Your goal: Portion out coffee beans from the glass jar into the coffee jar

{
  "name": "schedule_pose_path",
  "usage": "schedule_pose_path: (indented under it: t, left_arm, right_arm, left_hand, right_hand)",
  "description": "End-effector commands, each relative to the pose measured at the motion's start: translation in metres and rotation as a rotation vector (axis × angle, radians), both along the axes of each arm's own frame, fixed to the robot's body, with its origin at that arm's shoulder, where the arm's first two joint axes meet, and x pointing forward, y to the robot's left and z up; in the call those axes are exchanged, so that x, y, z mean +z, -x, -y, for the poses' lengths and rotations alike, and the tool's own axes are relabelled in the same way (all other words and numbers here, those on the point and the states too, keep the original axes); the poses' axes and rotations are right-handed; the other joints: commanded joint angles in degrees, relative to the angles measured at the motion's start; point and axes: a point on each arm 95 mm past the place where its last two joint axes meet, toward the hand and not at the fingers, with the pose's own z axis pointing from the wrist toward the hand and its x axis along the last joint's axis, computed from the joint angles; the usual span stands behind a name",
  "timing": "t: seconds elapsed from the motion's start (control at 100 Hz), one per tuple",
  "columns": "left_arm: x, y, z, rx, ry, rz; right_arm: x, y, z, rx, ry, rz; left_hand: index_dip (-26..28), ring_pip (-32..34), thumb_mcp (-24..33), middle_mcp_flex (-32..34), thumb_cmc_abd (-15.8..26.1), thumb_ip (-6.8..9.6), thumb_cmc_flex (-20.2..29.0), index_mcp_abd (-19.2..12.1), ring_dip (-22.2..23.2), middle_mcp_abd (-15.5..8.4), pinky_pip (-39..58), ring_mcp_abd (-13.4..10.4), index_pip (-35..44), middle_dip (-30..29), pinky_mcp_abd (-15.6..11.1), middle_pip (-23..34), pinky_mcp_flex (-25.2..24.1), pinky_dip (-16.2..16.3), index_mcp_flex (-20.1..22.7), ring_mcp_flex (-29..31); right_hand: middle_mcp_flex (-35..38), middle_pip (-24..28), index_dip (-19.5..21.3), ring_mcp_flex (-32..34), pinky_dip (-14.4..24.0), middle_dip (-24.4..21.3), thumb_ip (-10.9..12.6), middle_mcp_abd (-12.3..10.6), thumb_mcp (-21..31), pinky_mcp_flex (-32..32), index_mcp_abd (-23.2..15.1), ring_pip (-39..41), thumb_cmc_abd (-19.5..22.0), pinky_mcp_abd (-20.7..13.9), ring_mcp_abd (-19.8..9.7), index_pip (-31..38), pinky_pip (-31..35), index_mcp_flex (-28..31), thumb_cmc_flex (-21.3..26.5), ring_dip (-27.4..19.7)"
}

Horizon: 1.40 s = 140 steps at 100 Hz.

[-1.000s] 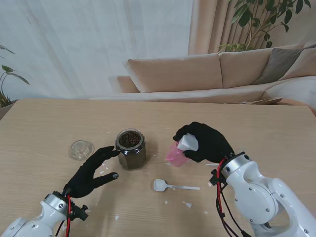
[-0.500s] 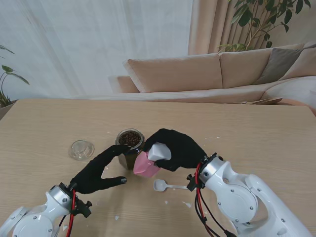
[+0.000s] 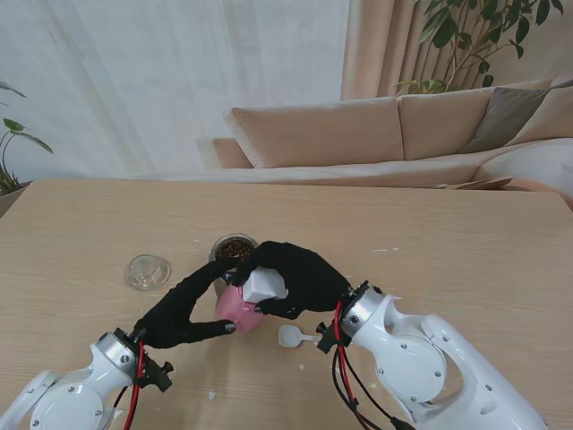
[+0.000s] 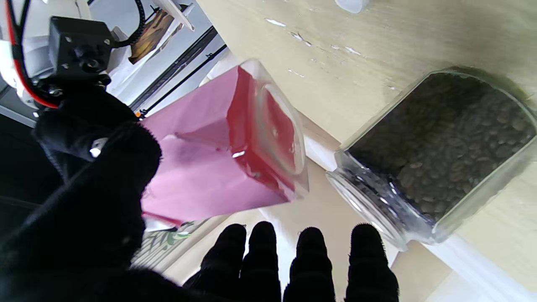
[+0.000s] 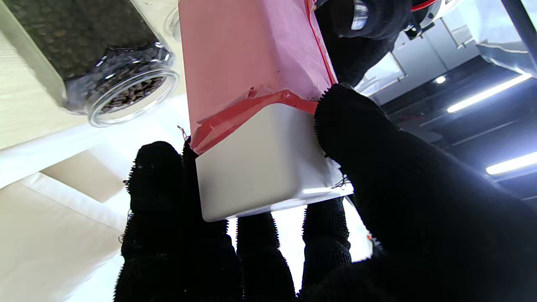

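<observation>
Across the upper part of your stand view you see a beige sofa (image 3: 376, 134) with 2 back cushions and a grey pillow (image 3: 510, 112) at its right end. Behind it, sheer white curtains (image 3: 170, 81) fill the upper left, glowing with daylight, and a tan drape (image 3: 380, 45) hangs beside them. A leafy plant (image 3: 474, 36) reaches in at the upper right corner, and a few leaves of another plant (image 3: 13, 134) show at the left edge. The light wooden table (image 3: 501, 233) spans the lower half of the frame

Frame centre crowded — both robot hands (image 3: 183, 309) (image 3: 291, 273), pink jar (image 3: 235, 309), glass jar (image 3: 235, 249) clustered; bench (image 3: 466, 242) open at right.
</observation>
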Motion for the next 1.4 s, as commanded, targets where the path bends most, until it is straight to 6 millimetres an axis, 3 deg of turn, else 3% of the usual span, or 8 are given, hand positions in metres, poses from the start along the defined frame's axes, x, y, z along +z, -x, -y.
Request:
schedule_pose_path:
  t: [0.0,0.31,0.53,0.66,0.76,0.89,1.07,1.39]
  left_arm:
    - [0.002,0.001,0.006,-0.010,0.003,-0.010]
    - [0.000,-0.002,0.010,-0.008,0.035,-0.090]
    - [0.000,-0.001,0.010,-0.008,0.057,-0.104]
    - [0.001,-0.001,0.010,-0.002,0.075,-0.108]
    - [0.002,-0.001,0.009,0.003,0.085,-0.109]
    - [0.003,-0.002,0.008,0.002,0.082,-0.108]
    - [0.004,-0.003,0.006,0.009,0.086,-0.100]
    - [0.001,-0.006,0.005,0.025,0.101,-0.081]
  right_arm:
    - [0.000,0.001,-0.007,0.018,-0.010,0.009]
    - [-0.003,-0.003,-0.019,0.043,-0.028,0.043]
    - [-0.005,-0.006,-0.024,0.050,-0.045,0.054]
    - [-0.005,-0.007,-0.026,0.052,-0.048,0.057]
    - [-0.005,-0.006,-0.025,0.052,-0.039,0.058]
    - [-0.004,-0.003,-0.024,0.057,-0.014,0.055]
    - [0.000,0.004,-0.022,0.075,0.045,0.042]
    - [0.007,0.012,-0.018,0.039,0.072,0.073]
  left_hand:
    - [0.6,0.6,0.9,-1.6,-2.4,-1.86,-2.5,0.8,1.2,0.6,-0.2,-0.4,-1.3,1.0,-1.2,0.5,-0.3,-0.6,-2.2,-0.2]
    - [7.7,2.5,-0.3,0.2,-1.2,-1.24,0.0,2.4,4.9,2.5,1.7,1.1,11.1,5.9,-0.2,9.3,1.8,1.7,-1.6,2.4]
    - [19.1,10.4,-0.6,5.2,0.9,-0.49,6.2,1.8,14.4,3.0,8.2,3.3,30.4,12.5,2.5,20.8,7.1,12.6,-2.5,7.3]
    - [22.1,21.1,-0.1,12.0,3.7,0.50,12.3,1.9,18.4,4.4,20.9,6.0,37.3,14.9,3.7,25.6,9.4,17.4,1.9,11.3]
    - [23.1,28.7,-0.1,17.1,5.7,0.89,16.5,2.1,18.4,5.7,39.2,8.2,39.7,15.7,4.2,28.2,7.9,11.7,5.8,14.0]
    - [24.4,33.0,-6.5,21.2,6.1,-0.40,24.2,1.5,17.8,6.0,48.5,9.1,43.0,22.6,4.4,27.6,7.9,4.2,7.6,15.7]
    - [25.6,34.0,-9.8,24.2,6.2,-0.27,28.1,0.8,17.8,5.8,49.8,9.3,46.2,26.5,4.5,25.5,8.1,2.6,8.0,16.6]
    - [25.7,35.7,-13.8,29.8,6.7,0.67,33.7,-0.1,18.5,5.5,51.4,9.7,49.7,31.1,4.7,20.8,9.6,2.1,9.4,18.6]
  right_hand:
    - [4.8,5.7,-0.1,4.4,-0.4,3.5,2.1,-5.5,10.5,0.8,0.8,4.7,2.9,-2.8,-3.2,1.1,1.2,1.4,9.7,2.7]
    - [5.0,5.8,0.1,4.7,-0.3,3.5,1.8,-5.6,11.2,1.0,0.6,4.6,2.2,-2.9,-3.2,1.4,1.2,1.6,10.0,2.8]
    - [4.5,5.6,0.1,4.4,-0.2,3.2,1.7,-5.8,11.5,1.0,0.3,4.1,2.2,-3.0,-3.4,1.4,1.1,0.9,9.8,2.6]
    - [3.2,4.8,-0.3,3.4,-0.4,2.4,3.0,-5.8,11.1,-0.4,0.2,2.2,3.4,-2.2,-4.0,0.7,-0.7,-0.2,8.6,1.5]
    - [1.7,2.8,-2.6,1.0,0.7,0.4,7.6,-6.0,8.8,-3.5,0.0,-0.7,6.4,-0.5,-4.9,-2.5,-3.0,-2.2,5.9,-0.5]
    - [-2.3,-2.0,-7.2,-5.8,3.3,-2.8,9.0,-6.8,1.3,-12.1,-0.6,-5.3,8.7,3.2,-3.4,-9.1,-6.0,-6.7,2.1,-2.9]
    - [-11.1,-12.8,-14.0,-16.9,7.9,-8.9,9.2,-8.3,-6.9,-24.5,-2.1,-12.7,11.7,5.4,-1.5,-19.5,-10.2,-14.5,-5.2,-4.8]
    - [-19.8,-16.1,-14.4,-22.6,9.5,-10.8,9.2,-7.1,-16.6,-28.9,1.9,-17.6,15.6,4.9,-1.5,-26.7,-15.0,-22.1,-12.0,-6.3]
